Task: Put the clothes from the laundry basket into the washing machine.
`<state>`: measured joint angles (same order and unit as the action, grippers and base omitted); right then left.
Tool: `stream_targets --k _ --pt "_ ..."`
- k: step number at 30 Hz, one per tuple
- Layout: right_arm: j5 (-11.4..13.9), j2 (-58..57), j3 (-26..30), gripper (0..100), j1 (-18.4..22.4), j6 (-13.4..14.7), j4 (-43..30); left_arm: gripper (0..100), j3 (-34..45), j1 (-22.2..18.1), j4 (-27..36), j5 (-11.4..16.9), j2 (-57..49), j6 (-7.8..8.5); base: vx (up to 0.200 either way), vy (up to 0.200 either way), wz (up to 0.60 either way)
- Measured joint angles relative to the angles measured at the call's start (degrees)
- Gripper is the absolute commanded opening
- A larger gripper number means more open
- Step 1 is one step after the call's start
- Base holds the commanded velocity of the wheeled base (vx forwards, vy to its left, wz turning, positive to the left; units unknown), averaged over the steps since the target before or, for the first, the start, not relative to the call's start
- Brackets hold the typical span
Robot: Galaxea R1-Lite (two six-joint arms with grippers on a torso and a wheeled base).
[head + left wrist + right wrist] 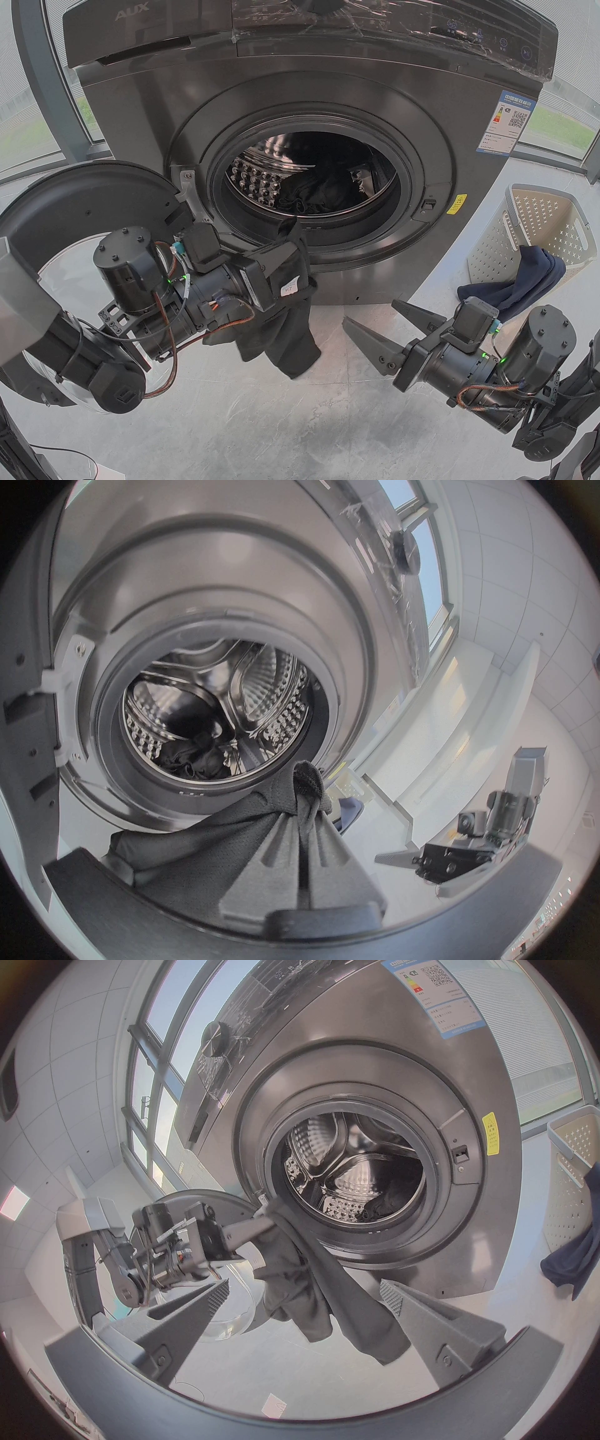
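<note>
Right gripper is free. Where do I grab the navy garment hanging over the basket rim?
Take the navy garment at the bunch humped over the laundry basket rim, bringing the open right gripper from above: there the cloth stands clear of the wall, so the jaws likely close around it.

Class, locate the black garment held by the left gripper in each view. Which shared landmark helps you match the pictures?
Head view: the black garment hangs from the left gripper, just below the drum opening.
Left wrist view: the black garment drapes over the gripper, in front of the drum opening.
Right wrist view: the black garment hangs from the far gripper, beside the drum opening.
Shared landmark: the round drum opening.
</note>
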<state>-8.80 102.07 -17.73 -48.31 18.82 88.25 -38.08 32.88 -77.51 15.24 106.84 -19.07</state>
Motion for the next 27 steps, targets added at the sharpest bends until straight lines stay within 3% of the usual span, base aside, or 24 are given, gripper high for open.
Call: stream_targets --k 10,22,27 --pt "-0.06 3.44 -1.43 100 1.13 -2.00 0.05 0 -0.17 0.41 -0.01 -0.29 -3.64 -0.61 0.000 0.000 0.00" --pt "-0.34 10.97 -10.67 100 0.99 -2.44 0.05 0 -0.12 0.89 -0.55 -0.30 -5.16 -0.67 0.000 0.000 0.00" --pt "-0.41 14.71 -14.98 100 4.08 -5.01 0.05 0 1.40 1.63 -0.15 -0.30 -6.68 -0.67 0.000 0.000 0.00"
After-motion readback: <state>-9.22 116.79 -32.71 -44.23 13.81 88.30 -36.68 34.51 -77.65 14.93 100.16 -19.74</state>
